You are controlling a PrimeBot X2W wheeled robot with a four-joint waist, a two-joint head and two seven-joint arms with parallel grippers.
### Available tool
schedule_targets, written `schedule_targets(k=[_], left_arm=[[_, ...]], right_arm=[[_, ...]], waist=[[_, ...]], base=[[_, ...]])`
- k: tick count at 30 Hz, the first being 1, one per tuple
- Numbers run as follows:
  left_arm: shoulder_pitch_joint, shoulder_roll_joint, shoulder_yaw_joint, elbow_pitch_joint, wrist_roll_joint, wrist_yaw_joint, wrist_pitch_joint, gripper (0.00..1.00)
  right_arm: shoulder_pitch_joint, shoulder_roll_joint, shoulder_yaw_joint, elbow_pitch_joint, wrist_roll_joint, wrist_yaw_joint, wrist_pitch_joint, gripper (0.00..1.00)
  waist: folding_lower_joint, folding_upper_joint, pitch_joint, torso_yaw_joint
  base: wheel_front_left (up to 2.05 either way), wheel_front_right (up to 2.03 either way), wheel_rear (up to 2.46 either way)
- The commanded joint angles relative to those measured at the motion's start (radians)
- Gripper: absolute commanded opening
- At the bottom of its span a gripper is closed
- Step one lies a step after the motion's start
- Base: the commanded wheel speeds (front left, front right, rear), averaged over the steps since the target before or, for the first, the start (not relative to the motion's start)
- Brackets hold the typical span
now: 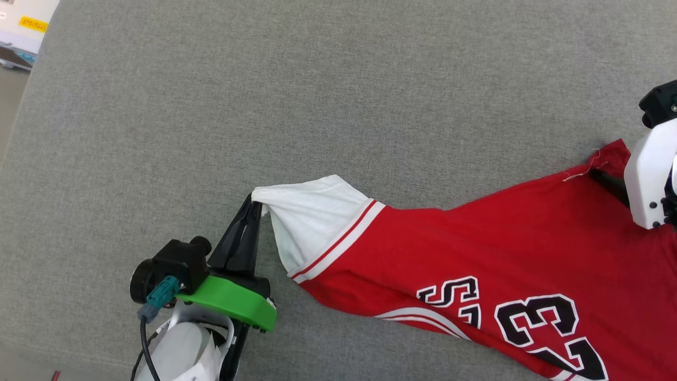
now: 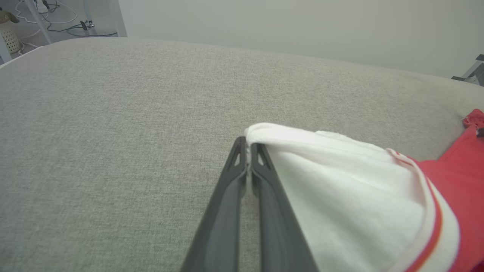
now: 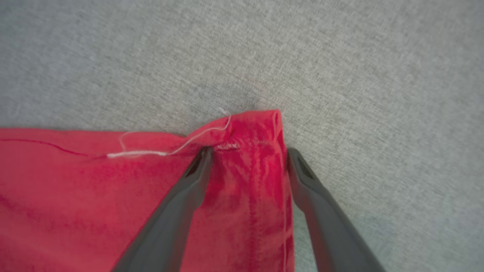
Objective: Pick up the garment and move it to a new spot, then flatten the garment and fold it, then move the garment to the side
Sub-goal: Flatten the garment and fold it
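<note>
The garment [image 1: 476,248], a red T-shirt with black-and-white numbers, lies stretched slantwise across the grey surface. Its white sleeve [image 2: 340,189] with red-and-white trim points left and is lifted at the tip. My left gripper [image 1: 254,203] is shut on that sleeve's edge, and the fingertips [image 2: 247,145] pinch the white cloth between them. At the far right, my right gripper [image 3: 249,152] stands open, one finger on either side of the red hem corner [image 3: 245,128], from which a loose white thread trails. The right arm's white housing [image 1: 648,180] hides part of that corner.
The grey fabric surface [image 1: 264,95] stretches wide behind and left of the garment. Its left edge [image 1: 21,106] drops to the floor, where a white object with a yellow label [image 1: 31,24] sits. Cables and furniture legs [image 2: 56,19] lie beyond the far edge.
</note>
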Motion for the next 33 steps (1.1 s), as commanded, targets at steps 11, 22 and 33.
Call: schedule_targets(k=[11,22,33], left_arm=[[-0.017,-0.001,0.010,0.025,0.017,-0.012,-0.006,0.00],[-0.053,0.078,0.027,-0.020,0.041,-0.029,0.017,0.00],[-0.319,0.182,0.045,-0.112,0.077,-0.066,0.132,0.00]], right_arm=[[-0.020,-0.006,0.112,0.037,0.092,-0.001,-0.171,0.00],[-0.038,-0.093,0.065,-0.113,0.135,-0.001,-0.394,0.00],[-0.095,-0.083,-0.025,-0.259,0.092,-0.001,-0.511,0.00]], waist=[[0.0000,0.0000,-0.046,-0.032],[0.0000,0.0000,-0.177,-0.095],[0.0000,0.0000,-0.255,-0.138]], base=[[0.00,0.00,0.00],[0.00,0.00,0.00],[0.00,0.00,0.00]])
